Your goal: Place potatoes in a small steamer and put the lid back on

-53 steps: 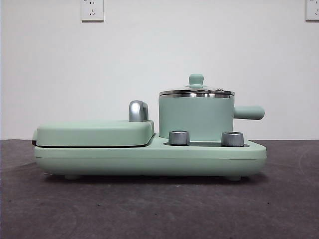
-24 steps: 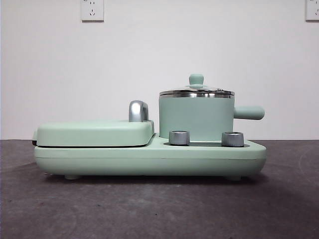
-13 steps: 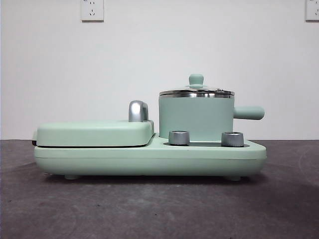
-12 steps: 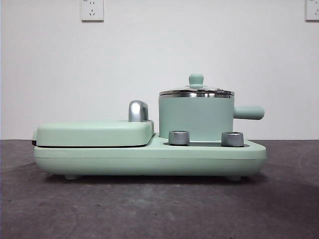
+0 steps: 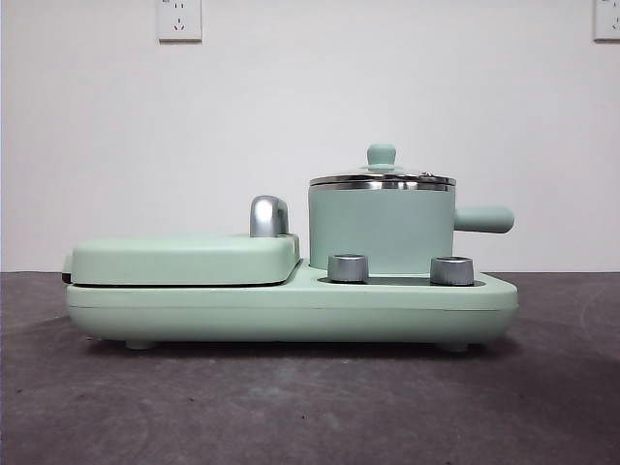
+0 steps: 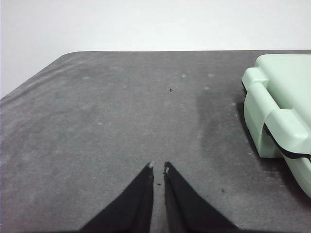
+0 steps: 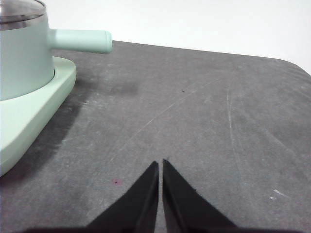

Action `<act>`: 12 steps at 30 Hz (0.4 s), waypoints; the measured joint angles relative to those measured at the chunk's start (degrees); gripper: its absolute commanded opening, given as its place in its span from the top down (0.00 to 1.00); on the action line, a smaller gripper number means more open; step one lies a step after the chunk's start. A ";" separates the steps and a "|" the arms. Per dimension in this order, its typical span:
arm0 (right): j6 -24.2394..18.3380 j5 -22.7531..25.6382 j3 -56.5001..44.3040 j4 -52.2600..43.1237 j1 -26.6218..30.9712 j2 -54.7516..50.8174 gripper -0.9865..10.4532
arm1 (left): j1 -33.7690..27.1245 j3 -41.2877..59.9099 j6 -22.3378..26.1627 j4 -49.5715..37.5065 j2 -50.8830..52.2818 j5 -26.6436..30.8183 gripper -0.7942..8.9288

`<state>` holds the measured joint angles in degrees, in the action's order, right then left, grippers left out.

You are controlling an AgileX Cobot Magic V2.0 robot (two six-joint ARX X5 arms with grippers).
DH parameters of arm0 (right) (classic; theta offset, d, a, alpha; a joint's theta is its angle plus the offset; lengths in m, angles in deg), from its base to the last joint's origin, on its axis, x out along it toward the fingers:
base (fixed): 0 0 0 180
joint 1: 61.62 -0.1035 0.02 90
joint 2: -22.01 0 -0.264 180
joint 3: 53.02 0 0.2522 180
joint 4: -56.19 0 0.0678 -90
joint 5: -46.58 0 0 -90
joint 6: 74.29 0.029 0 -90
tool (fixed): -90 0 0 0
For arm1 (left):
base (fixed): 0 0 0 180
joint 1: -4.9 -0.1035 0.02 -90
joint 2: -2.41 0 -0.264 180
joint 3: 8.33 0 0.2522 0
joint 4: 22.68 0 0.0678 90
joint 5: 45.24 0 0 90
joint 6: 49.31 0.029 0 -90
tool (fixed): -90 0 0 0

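The left gripper (image 6: 158, 167) is hanging over bare dark table (image 6: 112, 121) with its jaws nearly together, only a thin slit showing between the tips, and it is holding nothing; the hinged end of the green appliance (image 6: 277, 116) is sitting beside it, apart from the jaws. The right gripper (image 7: 160, 164) is hovering over the table at the appliance's other end, its jaws pressed almost tip to tip and gripping nothing, with the base's rounded corner and the pot's side handle (image 7: 80, 41) lying off to one side, well clear of the tips. In the front view neither arm is showing. Nearest the camera the table is stretching across the frame, and on it the base (image 5: 291, 308) is resting on small feet. Two steel dials (image 5: 349, 267) are standing on the base's front ledge — one just before the pot, the other (image 5: 452, 270) nearer the handle side. On the other half the flat griddle cover (image 5: 184, 259) is lying closed, with a chrome latch (image 5: 268, 215) rising between it and the pot. Behind the dials the pot (image 5: 381, 231) is sitting upright on the base, its stubby handle pointing away from the griddle. The lid (image 5: 382, 178) is resting level on the pot's rim — its knob (image 5: 381, 155) is standing upright on top. The potato is not showing in any view. Farthest back, a white wall is carrying a socket (image 5: 179, 19).
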<state>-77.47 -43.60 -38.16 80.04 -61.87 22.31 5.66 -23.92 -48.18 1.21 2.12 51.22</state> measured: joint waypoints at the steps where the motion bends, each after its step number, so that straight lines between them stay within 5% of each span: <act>1: 0.17 0.00 0.00 -0.02 0.00 0.00 0.90 | 0.00 0.00 -0.02 0.00 0.00 0.00 0.88; 12: 2.19 0.00 0.00 -0.02 0.04 0.00 0.90 | 0.00 0.00 -0.02 0.00 0.00 0.00 0.88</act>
<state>-75.28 -43.60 -38.16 80.02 -61.82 22.31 5.66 -23.92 -48.20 1.21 2.12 51.22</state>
